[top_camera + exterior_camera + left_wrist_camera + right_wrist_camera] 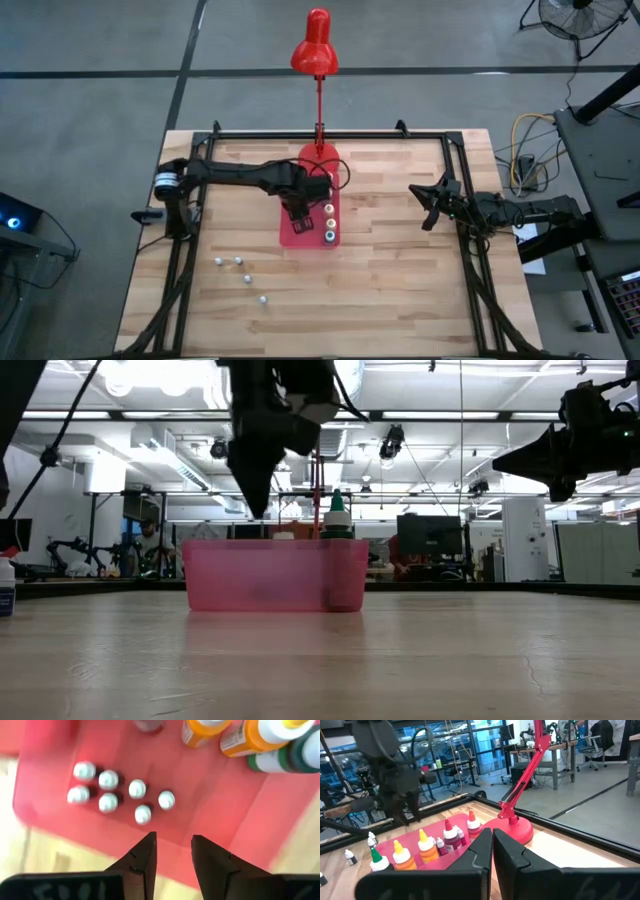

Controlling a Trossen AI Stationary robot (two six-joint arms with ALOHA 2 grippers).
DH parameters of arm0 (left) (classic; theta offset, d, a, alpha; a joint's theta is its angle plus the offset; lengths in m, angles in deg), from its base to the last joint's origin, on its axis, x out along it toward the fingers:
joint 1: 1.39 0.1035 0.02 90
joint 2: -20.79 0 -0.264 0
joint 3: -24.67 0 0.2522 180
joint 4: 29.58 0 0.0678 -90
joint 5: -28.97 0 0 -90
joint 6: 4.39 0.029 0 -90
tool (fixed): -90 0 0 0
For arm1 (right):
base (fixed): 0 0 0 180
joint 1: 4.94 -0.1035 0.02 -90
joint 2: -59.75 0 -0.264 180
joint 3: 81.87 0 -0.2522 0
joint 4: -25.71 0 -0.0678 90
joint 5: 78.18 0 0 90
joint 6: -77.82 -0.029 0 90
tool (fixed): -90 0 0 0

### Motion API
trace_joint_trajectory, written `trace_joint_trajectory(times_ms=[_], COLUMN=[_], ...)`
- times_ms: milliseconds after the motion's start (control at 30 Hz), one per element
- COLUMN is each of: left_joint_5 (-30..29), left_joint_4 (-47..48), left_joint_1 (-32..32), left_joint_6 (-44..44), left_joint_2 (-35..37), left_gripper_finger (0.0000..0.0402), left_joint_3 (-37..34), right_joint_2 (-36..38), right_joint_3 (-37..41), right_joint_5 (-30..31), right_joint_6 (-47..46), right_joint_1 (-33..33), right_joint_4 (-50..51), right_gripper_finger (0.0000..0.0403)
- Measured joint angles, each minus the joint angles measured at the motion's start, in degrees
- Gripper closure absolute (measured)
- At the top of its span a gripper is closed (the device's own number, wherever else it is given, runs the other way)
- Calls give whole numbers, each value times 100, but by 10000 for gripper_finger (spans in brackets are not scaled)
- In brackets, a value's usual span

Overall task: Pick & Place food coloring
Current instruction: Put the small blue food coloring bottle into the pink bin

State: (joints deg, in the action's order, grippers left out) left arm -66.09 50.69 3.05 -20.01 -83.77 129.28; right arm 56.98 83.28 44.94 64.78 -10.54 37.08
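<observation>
1. Four loose small whitish-capped bottles (241,275) on the bare wooden table (400,290), well to the left of and nearer the front edge than the left gripper.
2. Left gripper (299,210) hanging over the left half of the red tray (296,236), above its contents and clear of them; fingers (141,861) slightly apart, a narrow gap between them, nothing held.
3. Seven small whitish-capped bottles (111,794) clustered upright in the tray, just ahead of the left fingertips in the left wrist view, not touching them.
4. Bigger bottles (329,223) lined along the tray's right side, just right of the left gripper; orange-bodied and dark green ones (280,755) visible beyond the small cluster.
5. Red desk lamp (316,60) with its base behind the tray.
6. Right gripper (430,205) raised near the table's right edge, well apart from tray and bottles; fingers (517,852) pressed together, empty.
</observation>
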Motion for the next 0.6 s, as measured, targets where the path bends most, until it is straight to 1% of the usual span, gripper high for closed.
trace_joint_trajectory(times_ms=[167,367,433,600], left_joint_5=[-318,-441,-487,-466], left_joint_4=[277,54,51,73], left_joint_1=[-239,-674,-843,-1210], left_joint_6=[-1238,-2717,-3263,-4824], left_joint_2=[382,1215,1469,2030], left_gripper_finger=[307,301,287,237], left_joint_3=[-214,-1009,-1355,-2212], right_joint_2=[-26,-85,-83,-90], right_joint_3=[1,-1,0,-2], right_joint_5=[1,0,-2,-2], right_joint_6=[0,0,0,0], right_joint_1=[2,0,0,0], right_joint_4=[0,-1,0,-2], right_gripper_finger=[394,394,394,394])
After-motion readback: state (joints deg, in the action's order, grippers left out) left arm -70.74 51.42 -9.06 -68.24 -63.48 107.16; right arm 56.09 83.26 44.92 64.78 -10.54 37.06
